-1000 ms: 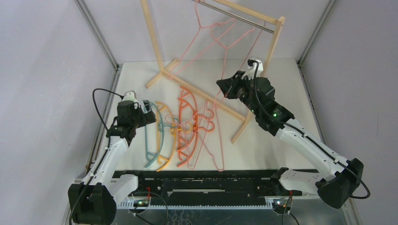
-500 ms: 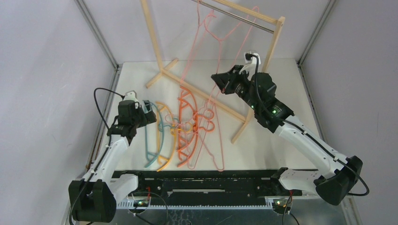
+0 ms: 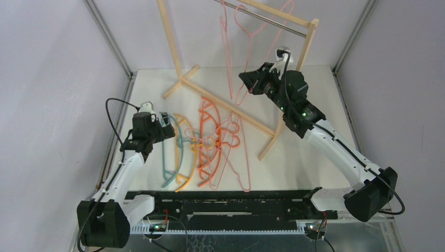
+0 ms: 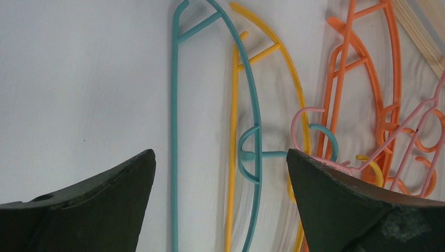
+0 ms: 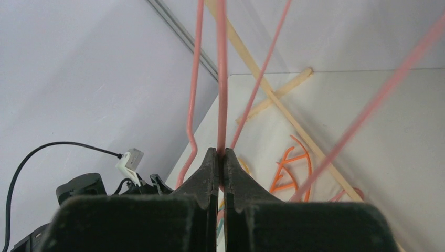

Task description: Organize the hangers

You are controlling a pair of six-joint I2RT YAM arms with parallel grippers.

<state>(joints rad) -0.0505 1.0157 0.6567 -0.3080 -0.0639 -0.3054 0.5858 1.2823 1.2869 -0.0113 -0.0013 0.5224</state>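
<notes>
My right gripper [image 3: 245, 80] is shut on a thin pink wire hanger [image 3: 229, 58], holding it upright in the air by the rack's metal rod [image 3: 278, 24]; the wire [image 5: 222, 79] runs up from between the closed jaws. My left gripper [image 3: 167, 126] is open and empty, low over the table with the teal hanger [image 4: 174, 131] and yellow hanger [image 4: 233, 136] between its fingers. On the table lie the teal hanger [image 3: 169, 157], the yellow hanger [image 3: 187, 176], orange hangers [image 3: 207, 152] and pink wire hangers [image 3: 239, 163], their hooks tangled together.
The pale wooden rack [image 3: 171, 39] stands at the back, its foot bar [image 3: 231, 107] running diagonally across the table over the hanger pile. Another pink wire loop [image 3: 267, 26] shows at the rod. Grey walls close in on both sides.
My right gripper has raised the pink wire hanger and swung it upright toward the rod. The left arm has hardly moved.
</notes>
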